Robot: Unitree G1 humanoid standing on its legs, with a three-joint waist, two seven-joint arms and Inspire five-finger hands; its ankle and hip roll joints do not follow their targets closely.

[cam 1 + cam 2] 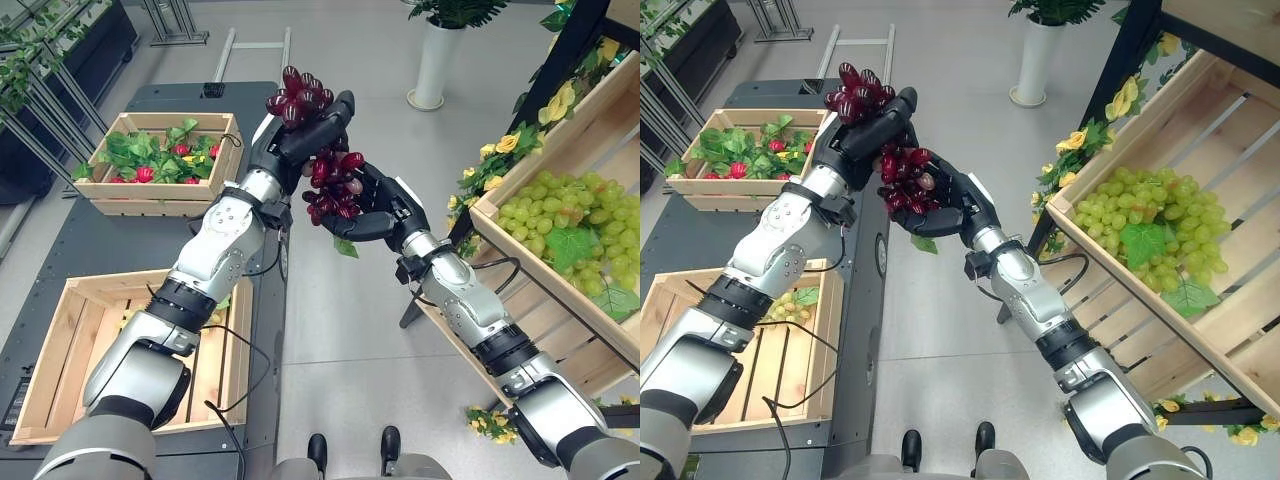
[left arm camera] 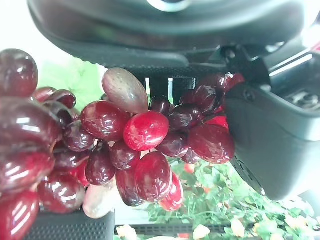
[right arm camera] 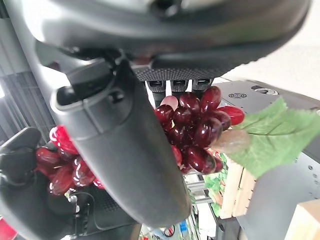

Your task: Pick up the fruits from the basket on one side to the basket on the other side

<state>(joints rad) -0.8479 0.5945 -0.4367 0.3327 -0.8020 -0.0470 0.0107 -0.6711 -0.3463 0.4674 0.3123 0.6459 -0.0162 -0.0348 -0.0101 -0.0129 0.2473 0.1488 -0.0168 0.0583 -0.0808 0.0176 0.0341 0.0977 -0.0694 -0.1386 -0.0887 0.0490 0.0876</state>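
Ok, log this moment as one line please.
stage: handover mid-air | left hand: shut on red grapes | right hand: open around red grapes | target: near crate

Red grape bunch [image 1: 330, 180] midair, prob. one cluster.

1. Both hands meet mid-air over the floor; the left hand [image 1: 310, 130] sits just above and left of the right hand [image 1: 375, 215].
2. A grape bunch [image 1: 330, 180] lies between them, touching both.
3. Left of the hands, a crate of berries [image 1: 165, 160]; nearer the robot, a slatted crate [image 1: 70, 350] holding a few grapes [image 1: 790, 305].
4. Right of the hands, a shelf crate [image 1: 600, 130] with a grape pile [image 1: 560, 215].
5. Beyond the hands, a planter [image 1: 435, 60] on the floor.
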